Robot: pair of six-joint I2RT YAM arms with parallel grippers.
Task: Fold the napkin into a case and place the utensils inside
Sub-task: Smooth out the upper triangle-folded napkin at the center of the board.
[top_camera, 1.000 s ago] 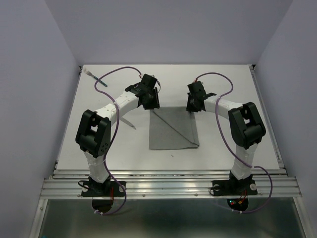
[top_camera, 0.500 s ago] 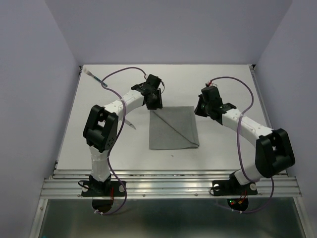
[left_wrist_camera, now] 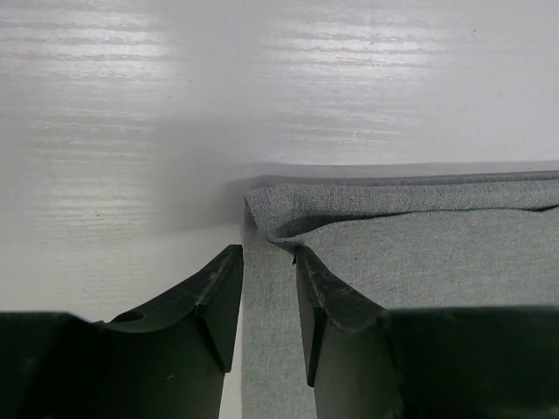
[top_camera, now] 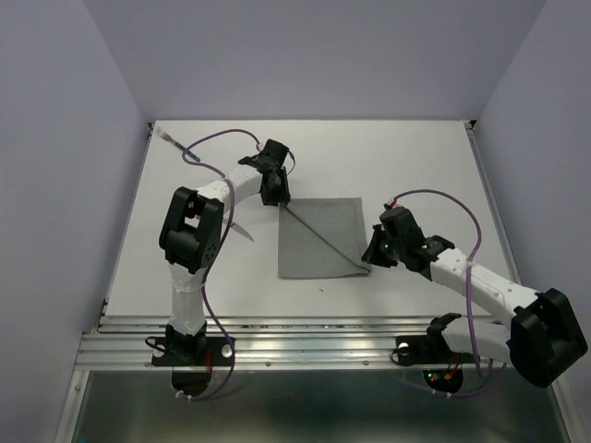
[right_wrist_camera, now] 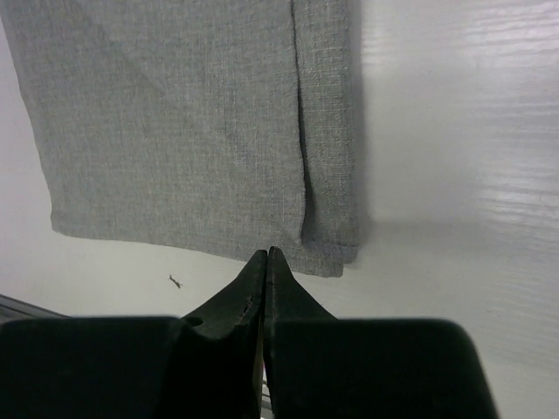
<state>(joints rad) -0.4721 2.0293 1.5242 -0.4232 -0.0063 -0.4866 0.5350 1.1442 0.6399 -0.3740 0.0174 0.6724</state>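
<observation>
Two utensils lie on the white surface (top_camera: 416, 157), both left of the napkin (top_camera: 319, 242) and well apart from it. The far utensil (top_camera: 181, 149) sits at the far-left corner, with the left arm's purple cable (top_camera: 222, 136) passing by its handle end. The knife (top_camera: 244, 232) lies near the napkin's left edge and is partly hidden under the left forearm.

The napkin lies flat mid-surface, folded to a rough rectangle. A diagonal flap edge runs from the far-left corner to the near-right corner. A small dark speck (top_camera: 320, 289) sits just off its near edge.

The left tool (top_camera: 276, 196) is at the napkin's far-left corner. Its jaws are part open and straddle a strip of cloth at the left edge, where the corner is slightly rucked. I cannot tell whether the fingers press the cloth.

The right tool (right_wrist_camera: 265, 255) is at the near-right corner. Its jaws are fully closed with nothing seen between them, and the tips sit at the cloth's near edge.

Compared with one second ago:
- The right arm has swung from the far-right corner to the near-right corner and now stretches low across the surface.
- The left tool stays at its corner, while its elbow has moved toward the far side.
- The napkin's outline and both utensils are unchanged.
</observation>
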